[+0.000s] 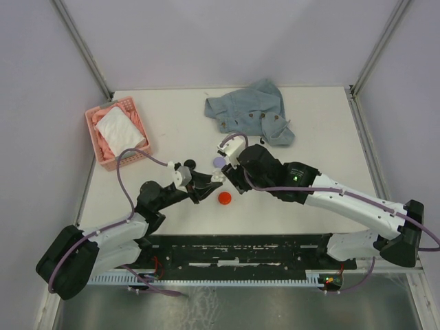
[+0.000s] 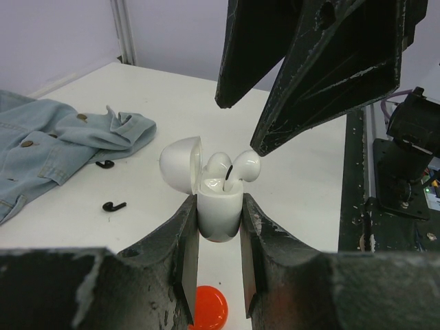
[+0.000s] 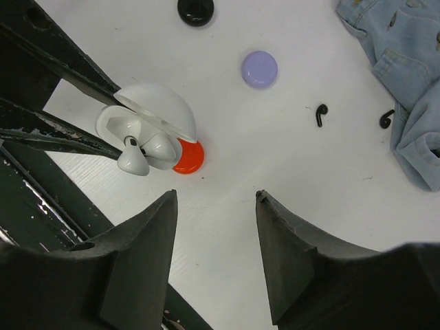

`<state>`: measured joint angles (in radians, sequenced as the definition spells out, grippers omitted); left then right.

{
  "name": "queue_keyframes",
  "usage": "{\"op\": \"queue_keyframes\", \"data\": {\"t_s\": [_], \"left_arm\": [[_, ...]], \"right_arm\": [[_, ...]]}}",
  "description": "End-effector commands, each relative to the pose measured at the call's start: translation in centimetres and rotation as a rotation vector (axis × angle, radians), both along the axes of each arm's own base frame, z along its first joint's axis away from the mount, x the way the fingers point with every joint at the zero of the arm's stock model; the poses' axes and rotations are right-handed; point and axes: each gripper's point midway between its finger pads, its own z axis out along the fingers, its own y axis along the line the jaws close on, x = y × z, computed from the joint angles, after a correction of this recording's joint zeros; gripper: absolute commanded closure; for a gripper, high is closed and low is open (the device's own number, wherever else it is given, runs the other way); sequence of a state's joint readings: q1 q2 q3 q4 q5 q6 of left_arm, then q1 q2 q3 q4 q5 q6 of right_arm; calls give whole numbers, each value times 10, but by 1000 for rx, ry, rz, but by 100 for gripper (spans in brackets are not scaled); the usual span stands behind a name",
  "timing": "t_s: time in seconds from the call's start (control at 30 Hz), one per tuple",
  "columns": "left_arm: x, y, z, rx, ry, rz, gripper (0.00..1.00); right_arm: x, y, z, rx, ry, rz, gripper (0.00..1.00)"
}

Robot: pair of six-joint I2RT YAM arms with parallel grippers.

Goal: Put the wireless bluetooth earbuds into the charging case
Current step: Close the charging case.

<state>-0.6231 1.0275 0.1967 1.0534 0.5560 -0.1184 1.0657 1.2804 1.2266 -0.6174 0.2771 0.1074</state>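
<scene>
1. Left fingers (image 2: 180, 268) clamp one glossy white plastic charging case (image 2: 220, 206), lid open.
2. Two smooth white stemmed earbuds (image 2: 246, 166) sit inside.
3. Right fingers (image 3: 141, 254) gape, empty.
4. Two black earbuds (image 3: 320, 114) lie on the desk (image 3: 275, 151).

— What's lying on the white table (image 1: 323, 158)?
— A pink basket (image 1: 93, 137) at the far-left corner and a denim shirt (image 1: 251, 110) by the far edge. Mid-table are a red case (image 1: 224, 198), a lilac case (image 3: 259, 69) and a black case (image 3: 196, 10), with two black earbuds (image 3: 320, 113) beside the shirt.

No legible text, label, brand or number anywhere here.
</scene>
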Motion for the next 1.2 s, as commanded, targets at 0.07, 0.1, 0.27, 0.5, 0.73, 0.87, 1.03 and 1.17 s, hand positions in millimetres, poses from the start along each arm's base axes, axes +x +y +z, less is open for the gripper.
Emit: {"op": "queue_keyframes", "data": {"t_s": [0.07, 0.1, 0.27, 0.5, 0.73, 0.87, 1.03, 1.17], "left_arm": [[-5, 0, 17, -50, -36, -23, 97], [-6, -1, 17, -50, -36, -25, 97], [-8, -2, 19, -52, -39, -39, 97], [-8, -3, 17, -45, -35, -46, 97], [-9, -7, 14, -29, -24, -70, 97], [-11, -9, 12, -21, -18, -94, 97], [-14, -13, 11, -13, -11, -128, 97], [-16, -14, 10, -10, -10, -141, 97]], "right_arm": [[-2, 21, 14, 95, -2, 57, 42], [-3, 23, 14, 101, 3, 64, 42], [-3, 30, 14, 113, 10, 77, 41], [-6, 39, 22, 152, 20, 107, 40], [-7, 46, 26, 175, 33, 118, 39], [-6, 49, 28, 182, 34, 116, 38], [-3, 50, 29, 178, 36, 103, 36], [-2, 49, 27, 143, 44, 97, 32]]}}
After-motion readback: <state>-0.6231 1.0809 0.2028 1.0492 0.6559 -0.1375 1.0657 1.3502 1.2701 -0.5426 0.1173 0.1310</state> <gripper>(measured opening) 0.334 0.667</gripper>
